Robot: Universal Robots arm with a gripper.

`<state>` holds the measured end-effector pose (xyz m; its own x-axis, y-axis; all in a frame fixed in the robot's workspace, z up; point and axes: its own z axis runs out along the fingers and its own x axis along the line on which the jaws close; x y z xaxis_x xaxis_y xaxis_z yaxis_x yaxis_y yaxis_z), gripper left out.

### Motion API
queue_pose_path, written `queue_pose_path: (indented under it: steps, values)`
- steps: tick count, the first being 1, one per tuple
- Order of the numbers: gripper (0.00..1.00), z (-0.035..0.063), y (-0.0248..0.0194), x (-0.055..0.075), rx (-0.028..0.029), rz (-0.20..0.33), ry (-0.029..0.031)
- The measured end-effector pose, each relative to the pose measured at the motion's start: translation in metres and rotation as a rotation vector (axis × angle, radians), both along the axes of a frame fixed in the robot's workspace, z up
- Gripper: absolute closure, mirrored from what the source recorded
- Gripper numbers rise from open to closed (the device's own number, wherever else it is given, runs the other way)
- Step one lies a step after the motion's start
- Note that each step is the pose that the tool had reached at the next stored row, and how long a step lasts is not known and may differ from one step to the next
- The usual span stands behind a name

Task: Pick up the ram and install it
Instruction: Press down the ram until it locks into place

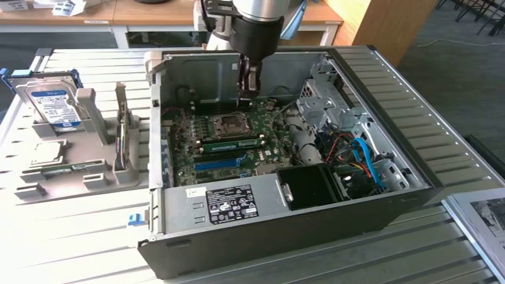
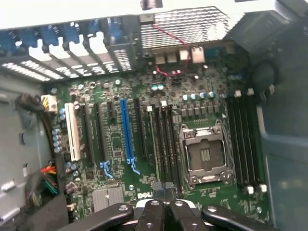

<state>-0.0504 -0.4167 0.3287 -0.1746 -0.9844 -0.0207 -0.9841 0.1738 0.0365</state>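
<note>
One ram stick [image 1: 233,144] sits flat in a slot on the green board [image 1: 236,157], between the empty chip socket [image 1: 231,123] and the long blue slot [image 1: 217,163]; in the wrist view I see it as a thin green strip [image 2: 154,144] beside the black slots. My hand [image 1: 249,89] hangs inside the open computer case [image 1: 379,118], above the socket, fingers pressed together, pinching nothing I can make out. A hard drive [image 1: 54,106] stands in a grey rack [image 1: 79,171] on the worktop [image 1: 79,236], at the exterior view's left.
</note>
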Motion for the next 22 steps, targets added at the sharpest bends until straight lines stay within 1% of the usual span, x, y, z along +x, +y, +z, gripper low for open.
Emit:
queue_pose_path:
  steps: [22]
  values:
    - [0.90, -0.0009, 0.0000, 0.0000, 0.0000, -0.400, 0.0000]
